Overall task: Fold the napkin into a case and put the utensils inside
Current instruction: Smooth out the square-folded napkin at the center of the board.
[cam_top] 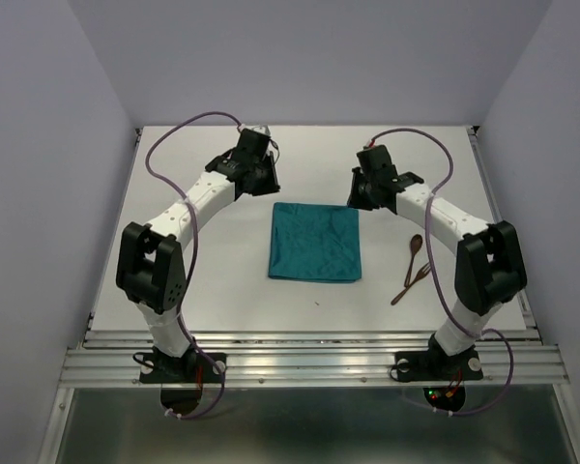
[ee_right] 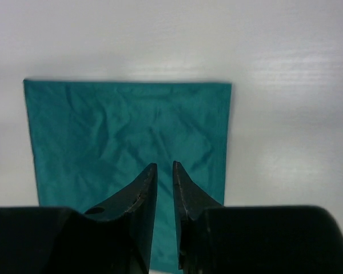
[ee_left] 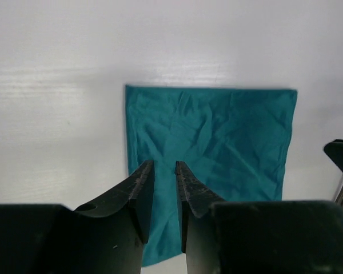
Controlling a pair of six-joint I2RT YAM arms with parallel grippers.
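Top external view: a teal napkin (cam_top: 316, 242) lies flat near the middle of a white table (cam_top: 222, 290). It is a broad, creased, nearly square shape, not a narrow strip. The left gripper (cam_top: 266, 182) hangs over its far left corner and the right gripper (cam_top: 365, 195) over its far right corner. Two reddish-brown utensils (cam_top: 414, 269) lie crossed on the bare table to the right of the cloth, apart from it and close to the right arm. One has a rounded, spoon-like bowl, and the other is a fork with tines. By this picture the task looks to be at an early stage: the case is not yet formed and no utensil is inside. I cannot tell whether the cloth has already been folded once. Plain pale grey walls (cam_top: 300, 58) close in the table on three sides, and a ribbed metal rail (cam_top: 309, 362) runs along the near edge where the arms are bolted.

Left wrist view: the left gripper (ee_left: 164, 164) has its black fingers slightly parted, with nothing between them. Through the gap the napkin (ee_left: 217, 137) shows below, wrinkled with straight edges, on the glossy white tabletop.

Right wrist view: the right gripper (ee_right: 164, 165) is likewise released, with a narrow gap and nothing held. It hovers above the napkin (ee_right: 120, 131), which lies flat with a crisp edge on its right side.
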